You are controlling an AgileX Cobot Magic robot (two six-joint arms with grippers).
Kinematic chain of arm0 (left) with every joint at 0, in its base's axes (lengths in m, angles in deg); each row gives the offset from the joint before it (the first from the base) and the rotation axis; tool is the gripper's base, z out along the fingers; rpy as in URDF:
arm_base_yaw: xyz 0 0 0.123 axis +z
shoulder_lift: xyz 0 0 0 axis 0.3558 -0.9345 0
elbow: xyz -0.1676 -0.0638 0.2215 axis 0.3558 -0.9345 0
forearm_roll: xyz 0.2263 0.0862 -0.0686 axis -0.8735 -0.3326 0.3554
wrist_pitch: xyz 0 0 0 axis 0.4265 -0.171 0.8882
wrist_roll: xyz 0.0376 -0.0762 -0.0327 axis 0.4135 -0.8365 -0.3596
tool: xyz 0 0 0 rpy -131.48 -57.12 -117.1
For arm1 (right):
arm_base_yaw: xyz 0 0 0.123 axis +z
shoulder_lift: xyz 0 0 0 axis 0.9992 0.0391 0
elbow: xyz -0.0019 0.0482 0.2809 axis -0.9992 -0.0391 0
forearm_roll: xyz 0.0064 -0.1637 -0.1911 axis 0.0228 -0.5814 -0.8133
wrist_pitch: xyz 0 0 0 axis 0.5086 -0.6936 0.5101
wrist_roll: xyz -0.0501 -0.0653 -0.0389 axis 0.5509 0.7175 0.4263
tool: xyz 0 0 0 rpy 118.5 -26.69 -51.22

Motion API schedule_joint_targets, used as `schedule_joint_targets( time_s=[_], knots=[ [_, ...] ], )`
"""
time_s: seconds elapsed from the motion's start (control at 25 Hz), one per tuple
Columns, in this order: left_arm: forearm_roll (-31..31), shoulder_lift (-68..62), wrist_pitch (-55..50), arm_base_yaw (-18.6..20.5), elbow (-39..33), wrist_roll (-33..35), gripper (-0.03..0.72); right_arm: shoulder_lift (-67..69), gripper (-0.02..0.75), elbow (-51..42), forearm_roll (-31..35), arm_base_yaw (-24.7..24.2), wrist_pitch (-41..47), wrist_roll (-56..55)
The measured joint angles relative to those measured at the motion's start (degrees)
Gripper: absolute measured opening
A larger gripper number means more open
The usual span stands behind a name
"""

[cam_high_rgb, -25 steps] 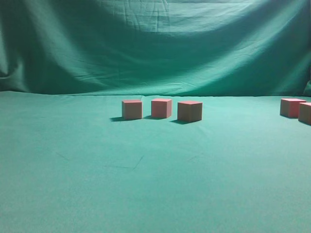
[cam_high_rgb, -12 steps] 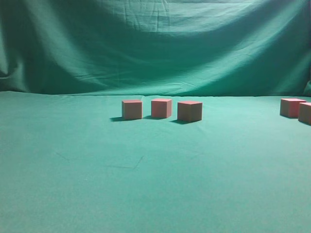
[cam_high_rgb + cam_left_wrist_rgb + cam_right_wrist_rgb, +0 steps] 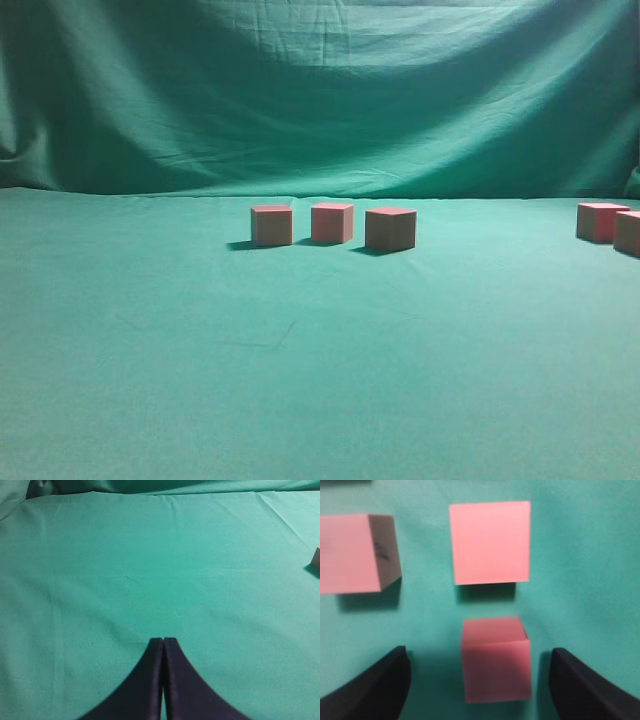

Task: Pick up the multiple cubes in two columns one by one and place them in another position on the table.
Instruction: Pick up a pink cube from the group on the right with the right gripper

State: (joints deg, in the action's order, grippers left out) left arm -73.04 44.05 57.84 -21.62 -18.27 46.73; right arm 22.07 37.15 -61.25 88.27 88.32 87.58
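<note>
Three pinkish-red cubes (image 3: 331,222) stand in a row at the middle of the green table (image 3: 300,380). Two more cubes (image 3: 601,221) sit at the far right edge of the exterior view. Neither gripper shows in the exterior view. In the right wrist view my right gripper (image 3: 479,680) is open, its dark fingers apart on either side of a cube (image 3: 495,660) that stands between them untouched. Another cube (image 3: 490,542) lies just beyond it and a third (image 3: 357,552) at the upper left. My left gripper (image 3: 163,642) is shut and empty above bare cloth.
A wrinkled green backdrop curtain (image 3: 320,90) hangs behind the table. In the left wrist view a cube's corner (image 3: 316,557) shows at the right edge. Wide bare cloth lies in front of the middle row.
</note>
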Motion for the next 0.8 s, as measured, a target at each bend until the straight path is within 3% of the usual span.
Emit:
schedule_joint_targets(
  time_s=[0.04, 0.32, 0.64, 0.8],
  knots=[
    [0.00, 0.00, 0.00, 0.00, 0.00, 0.00, 0.000, 0.23, 0.552, 0.00, 0.00, 0.00, -0.30, 0.00],
    [0.00, 0.00, 0.00, 0.00, 0.00, 0.00, 0.000, 2.26, 0.280, 0.00, -0.32, 0.00, -0.66, -1.42],
    [0.00, 0.00, 0.00, 0.00, 0.00, 0.00, 0.000, -0.13, 0.281, 0.34, -0.18, -0.03, 3.70, -3.94],
    [0.00, 0.00, 0.00, 0.00, 0.00, 0.00, 0.000, -6.91, 0.281, 1.29, 3.42, 1.30, 7.04, -4.18]
  ],
)
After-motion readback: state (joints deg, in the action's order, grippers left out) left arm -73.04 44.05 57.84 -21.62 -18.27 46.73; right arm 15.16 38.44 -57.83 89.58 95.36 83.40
